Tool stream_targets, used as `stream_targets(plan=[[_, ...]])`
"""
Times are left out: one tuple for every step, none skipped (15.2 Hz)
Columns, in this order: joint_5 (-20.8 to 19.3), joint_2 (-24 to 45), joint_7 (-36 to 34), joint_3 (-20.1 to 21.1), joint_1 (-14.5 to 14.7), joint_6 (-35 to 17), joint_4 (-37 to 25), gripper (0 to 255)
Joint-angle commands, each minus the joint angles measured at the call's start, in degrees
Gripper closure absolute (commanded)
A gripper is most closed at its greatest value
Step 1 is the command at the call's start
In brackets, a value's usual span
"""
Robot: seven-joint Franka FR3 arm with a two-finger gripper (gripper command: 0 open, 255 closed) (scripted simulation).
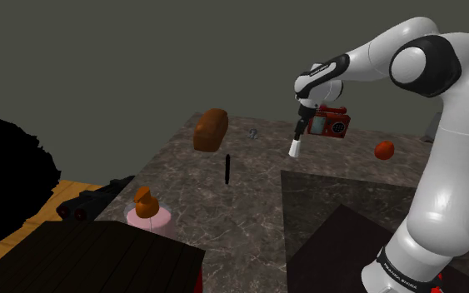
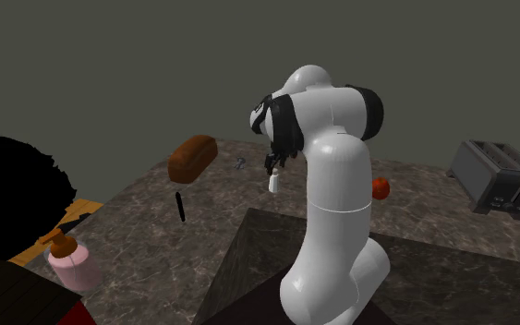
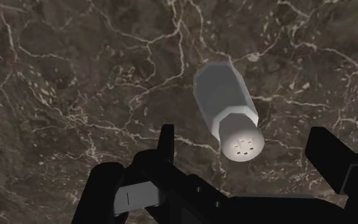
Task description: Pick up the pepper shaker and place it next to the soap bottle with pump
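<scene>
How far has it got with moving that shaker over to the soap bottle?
Nothing looks finished. In hand: the fingers stand open either side of the pepper shaker, not touching it. Left: grip it, lift it, and set it beside the pink soap bottle, far across the counter.

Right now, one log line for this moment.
gripper: open | pepper shaker: under gripper, not held | soap bottle: far from shaker | step: pre-grasp

White, glossy arm point(image 1: 451, 166) with black joint bands at the frame's right; a lettered black ring near its base; all-black gripper point(image 1: 298, 133).
</scene>
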State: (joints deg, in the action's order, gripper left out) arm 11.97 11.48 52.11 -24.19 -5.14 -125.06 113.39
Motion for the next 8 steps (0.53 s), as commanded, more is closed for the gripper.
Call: stream_targets(plan=[[0.6,0.83,0.53,0.16,-0.1,-1.49,0.76,0],[0.9,1.26,0.72,0.26,-0.13,-2.13,1.02,0],[1.2,1.7,0.92,0.36,-0.17,-2.77,1.28,0],[1.7,2.41,1.24,0.54,-0.24,-3.77,1.65,0],[1.7,2.41,1.24,0.54,-0.24,-3.77,1.65,0],[1.69,2.4,1.24,0.54,-0.24,-3.77,1.66,0],[1.69,2.4,1.24,0.54,-0.24,-3.77,1.65,0],[1.69,2.41,1.24,0.54,-0.24,-3.77,1.65,0]])
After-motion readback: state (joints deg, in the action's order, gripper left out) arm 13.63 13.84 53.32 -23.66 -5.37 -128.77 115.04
